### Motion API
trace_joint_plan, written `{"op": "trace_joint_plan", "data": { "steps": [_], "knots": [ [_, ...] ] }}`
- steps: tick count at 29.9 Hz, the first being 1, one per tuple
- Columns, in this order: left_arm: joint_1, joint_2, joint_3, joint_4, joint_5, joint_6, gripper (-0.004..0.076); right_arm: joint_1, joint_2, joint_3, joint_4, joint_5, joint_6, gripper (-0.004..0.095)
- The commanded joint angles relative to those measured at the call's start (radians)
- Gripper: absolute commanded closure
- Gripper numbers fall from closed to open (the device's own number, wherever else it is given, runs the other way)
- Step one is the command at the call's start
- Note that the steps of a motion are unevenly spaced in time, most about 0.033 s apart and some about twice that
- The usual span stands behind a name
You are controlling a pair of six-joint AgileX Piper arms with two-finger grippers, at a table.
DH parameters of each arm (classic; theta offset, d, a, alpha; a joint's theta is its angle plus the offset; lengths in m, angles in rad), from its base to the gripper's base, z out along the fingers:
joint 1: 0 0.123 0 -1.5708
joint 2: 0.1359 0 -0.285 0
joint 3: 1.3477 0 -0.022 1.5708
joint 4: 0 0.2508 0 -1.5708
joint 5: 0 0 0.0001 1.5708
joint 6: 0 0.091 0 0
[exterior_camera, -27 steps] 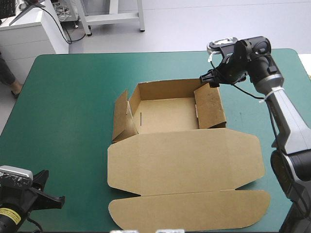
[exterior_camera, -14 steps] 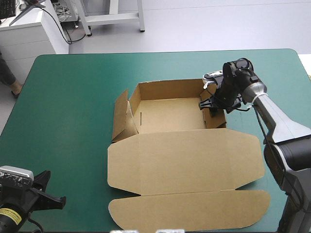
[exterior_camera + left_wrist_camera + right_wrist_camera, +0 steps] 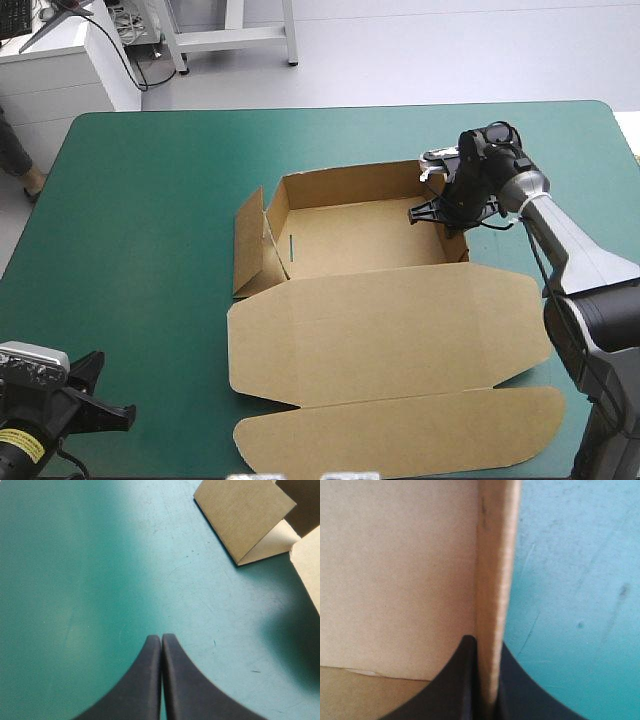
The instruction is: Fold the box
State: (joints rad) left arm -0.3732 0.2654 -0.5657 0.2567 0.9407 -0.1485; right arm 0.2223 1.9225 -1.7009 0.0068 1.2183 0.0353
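Box [image 3: 380,320] right wall clamped in right end effector [image 3: 442,213]; left end effector [image 3: 161,638] closed, empty, well apart.

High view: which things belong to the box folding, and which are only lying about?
Part of the job:
box, far walls raised, lid flat
right gripper, shut on the box at its right side

Not part of it now:
left gripper, shut, over the table, apart from the box
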Motion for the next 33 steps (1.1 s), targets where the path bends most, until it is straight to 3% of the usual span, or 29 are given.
{"op": "trace_joint_plan", "data": {
  "steps": [1,25,27,30,33],
  "knots": [
    [-0.006,0.017,-0.024,0.005,-0.065,-0.003,0.0732,-0.002,-0.067,-0.05,-0.007,0.033,0.0,0.0927],
    [-0.006,0.017,-0.024,0.001,-0.064,-0.003,0.0716,-0.002,-0.482,-0.156,-0.1,0.033,0.02,0.0927],
    [-0.006,0.017,-0.024,0.001,-0.064,0.003,0.0671,-0.002,-0.499,-0.156,-0.1,0.033,0.02,0.0927],
    [-0.006,0.017,-0.024,0.001,-0.064,0.013,0.0539,-0.002,-0.514,-0.156,-0.1,0.033,0.016,0.0927],
    [-0.006,0.017,-0.024,0.001,-0.079,0.013,0.0339,-0.002,-0.52,-0.154,-0.098,0.033,0.016,0.0927]
  ]
}}
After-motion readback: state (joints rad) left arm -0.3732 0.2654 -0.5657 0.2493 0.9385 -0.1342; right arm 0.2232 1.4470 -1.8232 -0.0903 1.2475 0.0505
